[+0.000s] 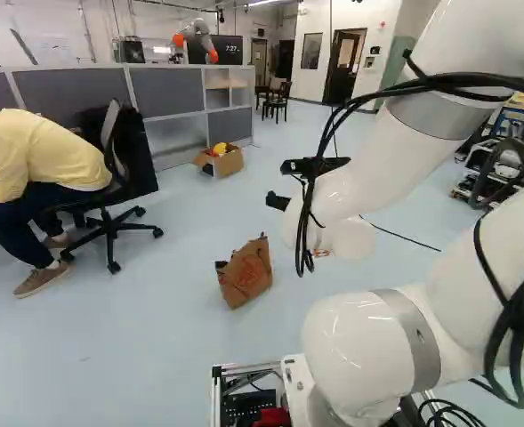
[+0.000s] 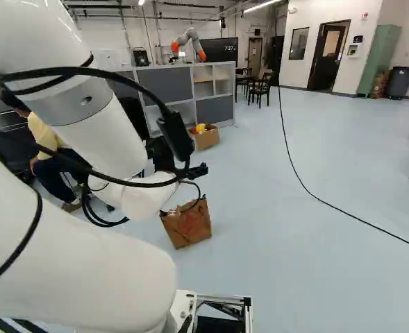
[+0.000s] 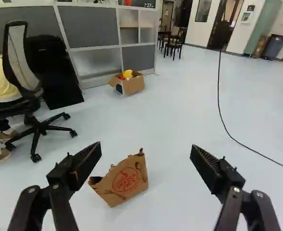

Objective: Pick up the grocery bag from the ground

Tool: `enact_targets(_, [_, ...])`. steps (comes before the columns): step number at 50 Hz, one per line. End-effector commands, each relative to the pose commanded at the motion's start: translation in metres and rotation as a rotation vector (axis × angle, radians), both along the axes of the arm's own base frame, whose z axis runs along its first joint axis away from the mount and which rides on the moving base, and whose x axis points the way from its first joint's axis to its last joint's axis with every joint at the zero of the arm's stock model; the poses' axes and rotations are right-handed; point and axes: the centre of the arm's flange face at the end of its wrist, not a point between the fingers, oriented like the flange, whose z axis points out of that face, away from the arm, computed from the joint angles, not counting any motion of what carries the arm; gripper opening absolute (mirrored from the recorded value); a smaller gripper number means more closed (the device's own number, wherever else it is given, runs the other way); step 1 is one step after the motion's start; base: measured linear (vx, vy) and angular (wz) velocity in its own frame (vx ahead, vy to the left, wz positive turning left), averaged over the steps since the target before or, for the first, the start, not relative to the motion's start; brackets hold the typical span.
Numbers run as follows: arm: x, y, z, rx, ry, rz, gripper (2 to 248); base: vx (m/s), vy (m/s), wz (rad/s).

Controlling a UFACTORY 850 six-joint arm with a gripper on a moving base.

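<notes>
From over here, two cameras on the base look ahead and slightly down from behind the white arm (image 1: 382, 182), one to its left, one to its right, with the arm looming close in both. The wrist camera looks forward and down, nearer the brown paper grocery bag (image 3: 124, 182). All three views share the bag, the cardboard box (image 3: 134, 85) and the gray partition (image 3: 88, 26); the right base and wrist views also share the trash bin (image 2: 401, 83).

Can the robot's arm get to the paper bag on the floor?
Probably yes: the gripper is open, and I see nothing blocking its way to the paper bag. It would have to reach down, though.
</notes>
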Motion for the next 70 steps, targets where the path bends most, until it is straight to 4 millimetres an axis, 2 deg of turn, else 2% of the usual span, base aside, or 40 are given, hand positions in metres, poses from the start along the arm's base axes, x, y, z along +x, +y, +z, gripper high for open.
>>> enact_targets(21, [0.0,0.0,0.0,0.0,0.0,0.0,247,0.222,0.065,0.14])
enact_targets(50, [0.0,0.0,0.0,0.0,0.0,0.0,247,0.245,0.011,-0.009])
enact_targets(70, [0.023,0.002,0.0,0.0,0.045,0.006,247,0.013,0.001,-0.001])
